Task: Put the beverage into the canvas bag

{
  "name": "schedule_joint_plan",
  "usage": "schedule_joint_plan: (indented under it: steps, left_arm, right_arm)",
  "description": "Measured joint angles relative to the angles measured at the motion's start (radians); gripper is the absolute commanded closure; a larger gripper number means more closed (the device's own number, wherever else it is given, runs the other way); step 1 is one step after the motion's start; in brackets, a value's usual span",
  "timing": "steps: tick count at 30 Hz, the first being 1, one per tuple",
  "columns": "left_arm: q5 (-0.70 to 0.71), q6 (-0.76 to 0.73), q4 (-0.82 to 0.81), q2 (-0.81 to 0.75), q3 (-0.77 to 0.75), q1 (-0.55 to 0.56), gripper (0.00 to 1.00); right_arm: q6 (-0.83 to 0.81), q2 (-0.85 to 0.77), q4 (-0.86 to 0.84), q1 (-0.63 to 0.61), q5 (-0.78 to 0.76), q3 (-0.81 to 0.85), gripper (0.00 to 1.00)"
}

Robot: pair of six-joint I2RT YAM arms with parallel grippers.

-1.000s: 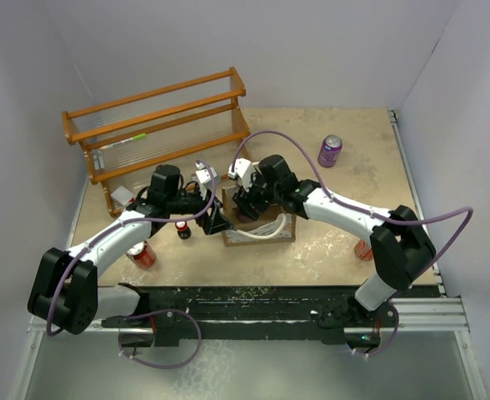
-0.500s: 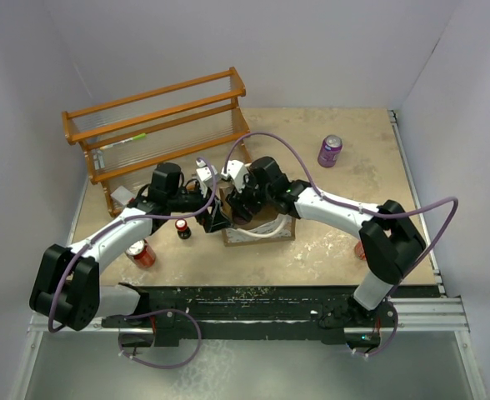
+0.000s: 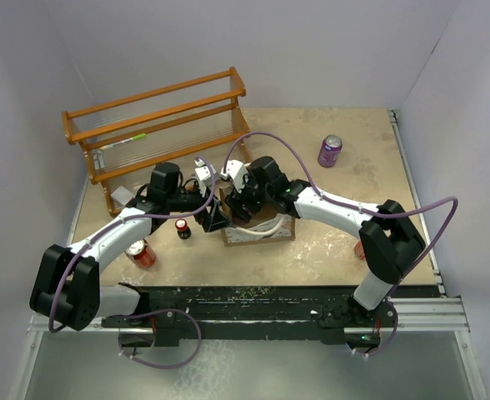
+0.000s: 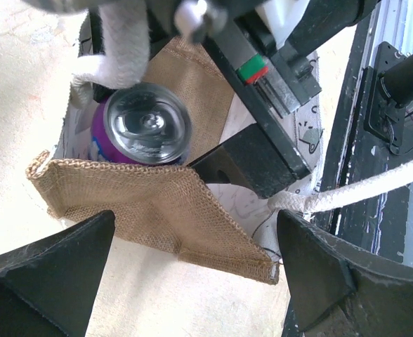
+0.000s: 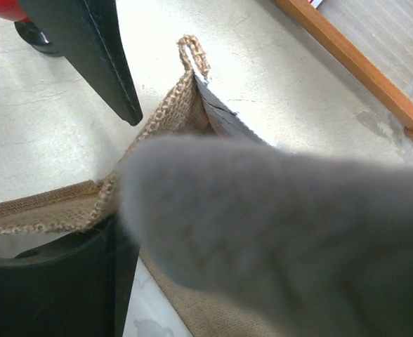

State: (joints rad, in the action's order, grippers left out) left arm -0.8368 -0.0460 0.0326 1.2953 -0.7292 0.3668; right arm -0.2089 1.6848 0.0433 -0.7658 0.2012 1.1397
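Left gripper (image 4: pixel 192 277) spread wide, its fingers straddling near wall of tan burlap canvas bag (image 4: pixel 157 210), mid-table in front of orange wooden rack (image 3: pixel 157 125). Purple beverage can with silver top (image 4: pixel 147 126) sits inside bag, top up. Right gripper (image 3: pixel 243 207) reaches into bag beside can; its jaws are opening. Risk: white rope handle (image 4: pixel 122 49) hangs over can close to right gripper. Could snag on withdrawal, then lift or tip light bag and spill can.

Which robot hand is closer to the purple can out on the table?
Right. The right fingers are at the canvas bag, left of the purple can; the left fingers sit farther left.
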Motion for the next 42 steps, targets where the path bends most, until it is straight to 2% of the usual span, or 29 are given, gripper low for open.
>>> schedule_joint_plan:
  steps: [8, 15, 28, 42]
  left_arm:
    - [-0.001, 0.000, 0.008, -0.003, 0.000, 0.000, 0.01]
    - [-0.001, 0.000, 0.011, -0.008, 0.000, -0.003, 0.01]
    - [0.001, -0.027, 0.063, -0.020, -0.017, -0.013, 0.01]
    - [0.011, -0.045, 0.108, -0.020, -0.066, -0.013, 0.01]
  right_arm:
    - [-0.003, -0.003, 0.003, 0.000, 0.007, 0.043, 0.11]
    - [-0.013, -0.018, 0.016, 0.000, 0.026, 0.049, 0.11]
    - [-0.105, -0.187, 0.090, 0.000, 0.098, -0.015, 0.17]
    - [-0.156, -0.159, 0.126, 0.000, 0.109, -0.045, 0.19]
